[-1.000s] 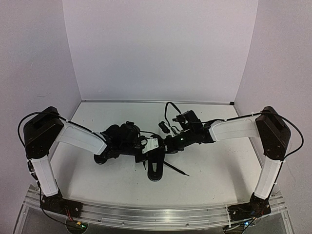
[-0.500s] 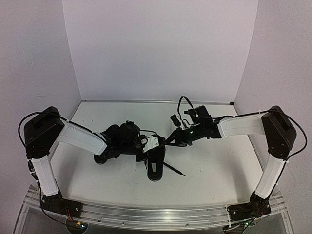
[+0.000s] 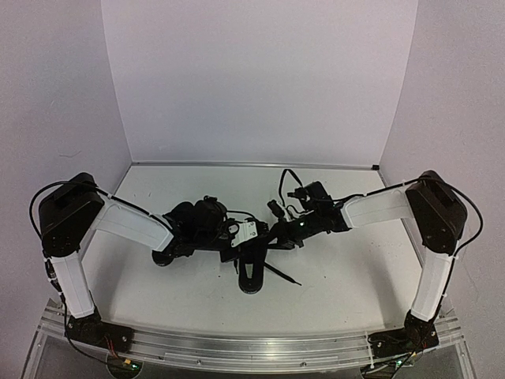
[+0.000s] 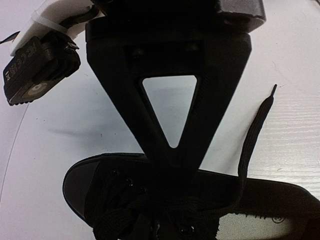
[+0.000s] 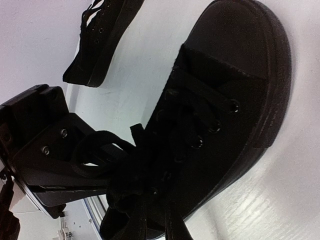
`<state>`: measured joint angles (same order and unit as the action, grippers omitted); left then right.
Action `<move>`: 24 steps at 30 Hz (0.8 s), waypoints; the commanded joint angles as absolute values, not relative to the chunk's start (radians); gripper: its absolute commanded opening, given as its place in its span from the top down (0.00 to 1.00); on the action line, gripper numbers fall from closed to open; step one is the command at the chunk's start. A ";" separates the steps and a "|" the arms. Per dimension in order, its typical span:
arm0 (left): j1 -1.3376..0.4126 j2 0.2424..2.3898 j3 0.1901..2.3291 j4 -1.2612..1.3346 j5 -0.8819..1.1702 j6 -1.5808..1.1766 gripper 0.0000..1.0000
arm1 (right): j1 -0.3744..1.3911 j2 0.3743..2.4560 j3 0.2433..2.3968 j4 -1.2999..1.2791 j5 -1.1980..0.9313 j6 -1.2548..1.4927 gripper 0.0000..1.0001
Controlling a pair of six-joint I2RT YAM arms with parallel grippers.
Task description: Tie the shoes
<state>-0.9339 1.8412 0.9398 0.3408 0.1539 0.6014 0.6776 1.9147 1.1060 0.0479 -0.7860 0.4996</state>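
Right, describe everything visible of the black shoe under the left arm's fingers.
The all-black low-top lace-up shoe sits sole-down on the white table, its rounded toe cap to the left in the left wrist view. It looks like matte canvas, with dark eyelets, thin black laces bunched over the tongue and a pale insole showing in the opening. One loose lace end trails away across the table. The left arm's fingers, shut, point down at its lacing; whether they grip any lace is hidden.
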 commanded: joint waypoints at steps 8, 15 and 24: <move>-0.942 1.828 0.934 0.357 0.152 0.606 1.00 | 0.694 1.938 1.131 0.161 -0.878 0.546 0.85; -0.942 1.830 0.932 0.368 0.155 0.601 1.00 | 0.699 1.961 1.133 0.173 -0.887 0.551 0.83; -0.942 1.833 0.927 0.389 0.159 0.593 1.00 | 0.700 1.991 1.121 0.253 -0.926 0.595 0.83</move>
